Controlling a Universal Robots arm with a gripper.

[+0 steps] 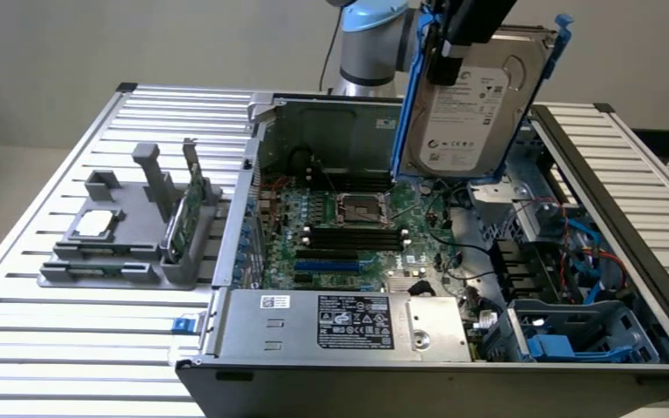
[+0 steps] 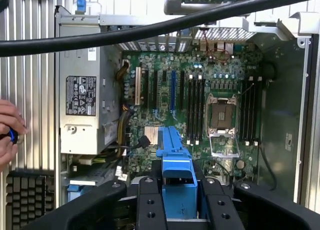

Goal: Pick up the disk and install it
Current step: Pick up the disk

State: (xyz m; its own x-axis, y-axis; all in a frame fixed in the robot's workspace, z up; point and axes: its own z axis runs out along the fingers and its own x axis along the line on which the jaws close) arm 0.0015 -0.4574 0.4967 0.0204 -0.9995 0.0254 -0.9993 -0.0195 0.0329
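Observation:
The disk (image 1: 472, 104), a silver-grey hard drive with a white printed label and blue side rails, hangs upright and slightly tilted above the open computer case (image 1: 428, 261). My gripper (image 1: 456, 48) comes down from above and is shut on its upper end. In the wrist view my black fingers (image 2: 150, 210) clamp the blue rail of the disk (image 2: 176, 165) on both sides, and the motherboard (image 2: 200, 99) lies below it.
On the slatted table, at the exterior view's left, a grey fixture (image 1: 114, 252) holds a small silver chip (image 1: 97, 224) and an upright green card (image 1: 192, 205). The case contains a power supply (image 1: 352, 320) and blue drive-bay parts (image 1: 567, 340). A person's hand (image 2: 7, 132) is beside the case. A black cable (image 2: 150, 29) crosses the wrist view.

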